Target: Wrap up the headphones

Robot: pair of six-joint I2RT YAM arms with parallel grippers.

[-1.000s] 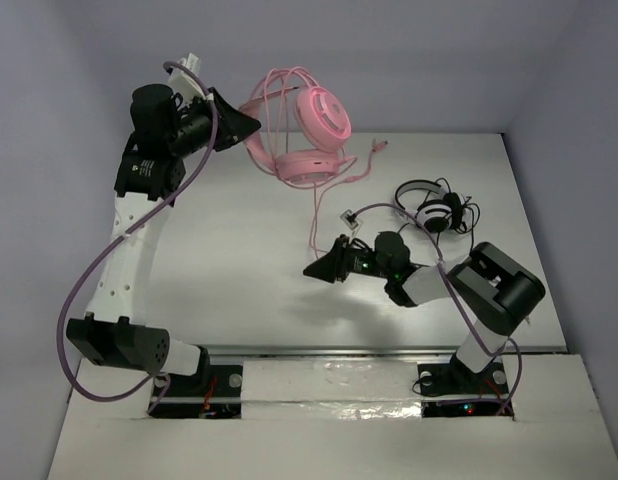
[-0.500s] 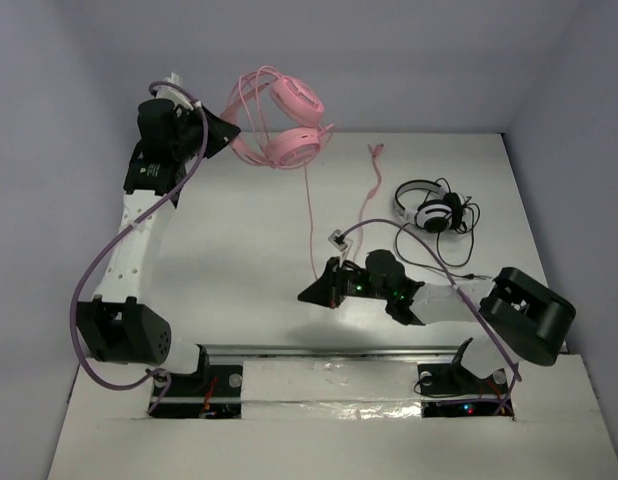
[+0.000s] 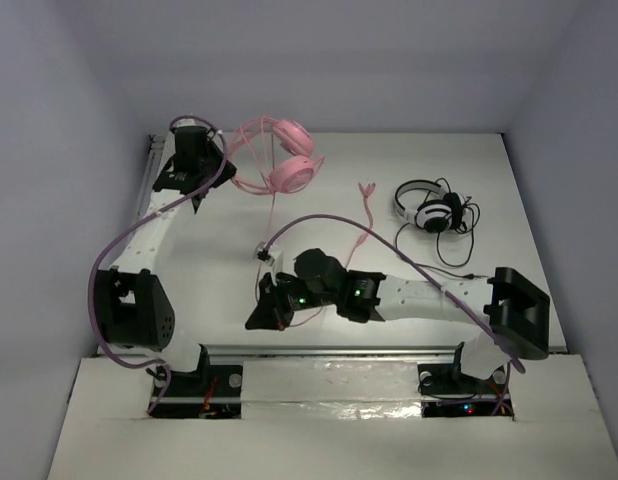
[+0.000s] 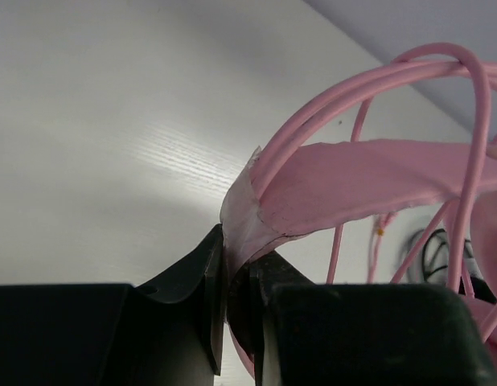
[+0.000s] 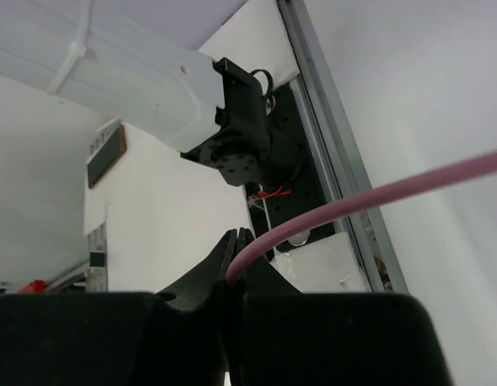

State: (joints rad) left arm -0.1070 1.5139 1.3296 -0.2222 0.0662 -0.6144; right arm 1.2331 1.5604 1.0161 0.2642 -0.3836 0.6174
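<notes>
1. We are clamping the left gripper (image 4: 239, 277) tight on the pink headband (image 4: 353, 189) of the headphones (image 3: 284, 160). They are sitting well to the left of the black-and-white headphones (image 3: 429, 208), slightly farther back on the table (image 3: 199, 260). We cannot tell whether the ear cups (image 3: 294, 172) are touching the table.
2. We are pinching the thin pink cable (image 5: 377, 197) in the right gripper (image 5: 235, 259), its jaws nearly together with only the cord between them. That gripper is lying left of the black-and-white headphones and closer to the table's near edge.
3. The held stretch of cable is running from the ear cups toward the near edge. Its long axis is pointing almost straight from the right gripper to the headphones beyond it.
4. The plug end (image 3: 367, 188) is lying loose between the two headsets.
5. We are judging that the right arm, already on the cord, must carry it round the headband while the left arm steadies it. Slack could snag on the loops there.
</notes>
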